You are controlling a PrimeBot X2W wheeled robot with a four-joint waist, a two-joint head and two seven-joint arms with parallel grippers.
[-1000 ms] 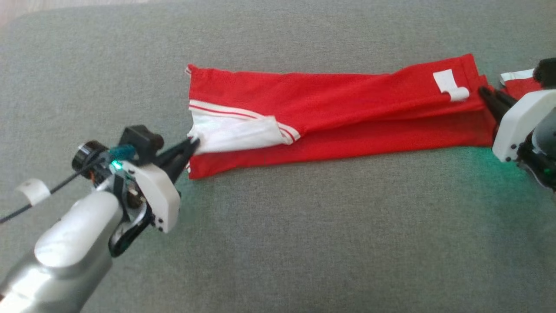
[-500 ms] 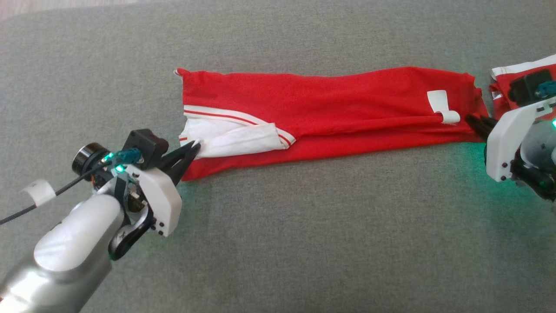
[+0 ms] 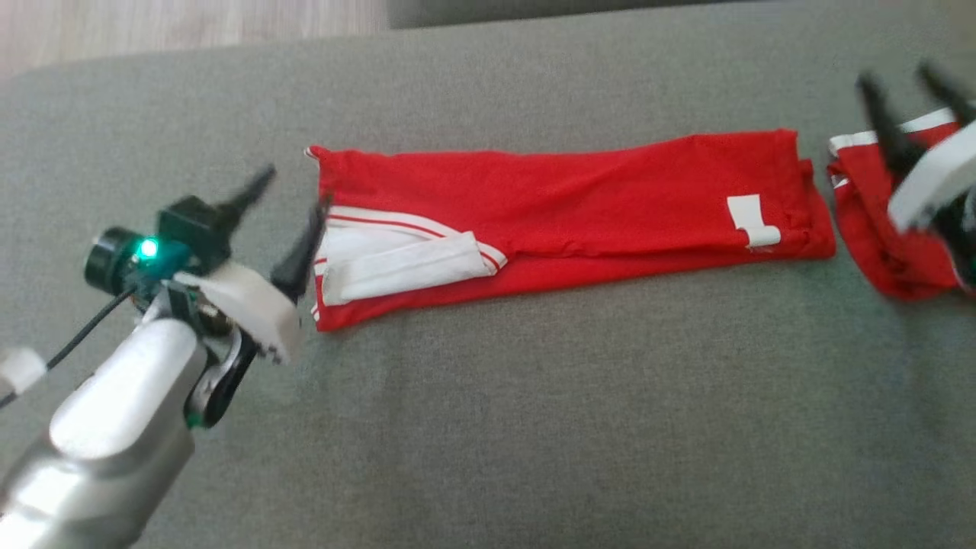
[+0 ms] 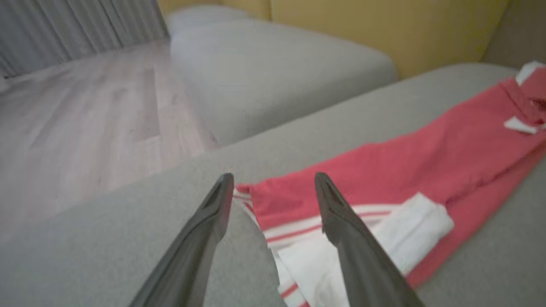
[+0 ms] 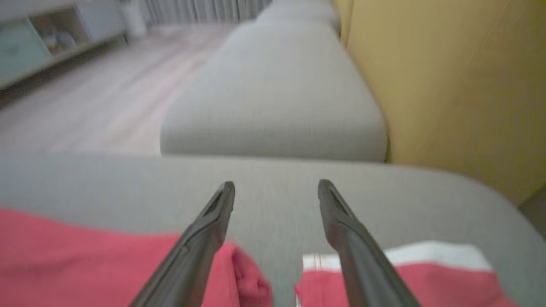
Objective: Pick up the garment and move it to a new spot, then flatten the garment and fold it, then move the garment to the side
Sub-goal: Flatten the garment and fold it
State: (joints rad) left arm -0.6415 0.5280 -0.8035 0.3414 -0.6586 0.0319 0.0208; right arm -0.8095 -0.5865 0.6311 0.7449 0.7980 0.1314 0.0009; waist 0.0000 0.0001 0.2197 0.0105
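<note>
The garment point(image 3: 572, 206), red with white striped trim and a white tag, lies folded into a long strip across the grey cushion point(image 3: 534, 427). My left gripper point(image 3: 296, 189) is open just off the garment's left end, above the white trim, holding nothing. My right gripper point(image 3: 894, 74) is open and raised past the garment's right end. In the left wrist view the open gripper point(image 4: 273, 181) hovers over the striped corner of the garment point(image 4: 426, 162). The right wrist view has the open gripper point(image 5: 276, 185) above the gap beside the garment's end point(image 5: 85, 251).
A second red piece of cloth with white trim point(image 3: 884, 229) lies bunched at the right, under my right gripper; it also appears as red cloth point(image 5: 426, 277). Wooden floor point(image 3: 191, 30) lies beyond the cushion's far edge. Another grey cushion point(image 4: 277, 72) and a yellow wall point(image 5: 448, 85) stand behind.
Both grippers were shut on the garment's ends; both have opened, let go and lifted away. The garment now rests slack on the cushion. The head camera has also shifted.
</note>
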